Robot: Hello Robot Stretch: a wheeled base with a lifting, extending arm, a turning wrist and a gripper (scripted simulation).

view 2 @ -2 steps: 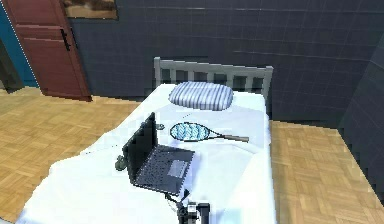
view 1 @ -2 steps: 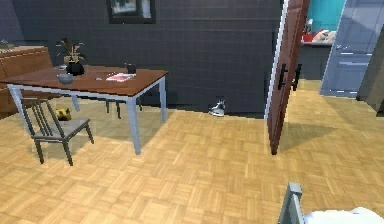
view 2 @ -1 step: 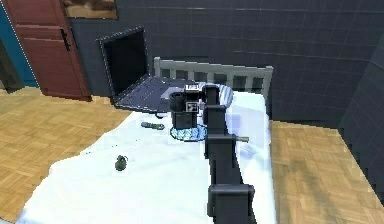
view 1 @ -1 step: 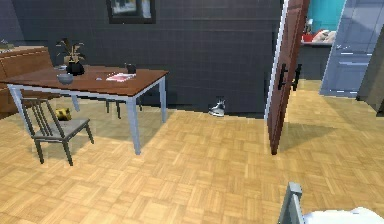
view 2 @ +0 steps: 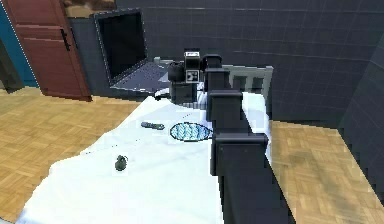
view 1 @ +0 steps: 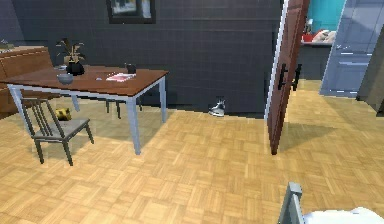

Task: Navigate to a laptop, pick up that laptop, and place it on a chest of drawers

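Arm side view: laptop (view 2: 125,48), lid up, dark screen, at far end of white bed (view 2: 80,190), just left of gripper (view 2: 172,80). Laptop base is close at gripper fingers; gripper holds it. Blue oval racket (view 2: 190,131) and small dark blob (view 2: 121,162) lie on sheet near arm (view 2: 235,150). Forward view: brown table (view 1: 100,88), grey chair (view 1: 55,125), open door (view 1: 285,70)
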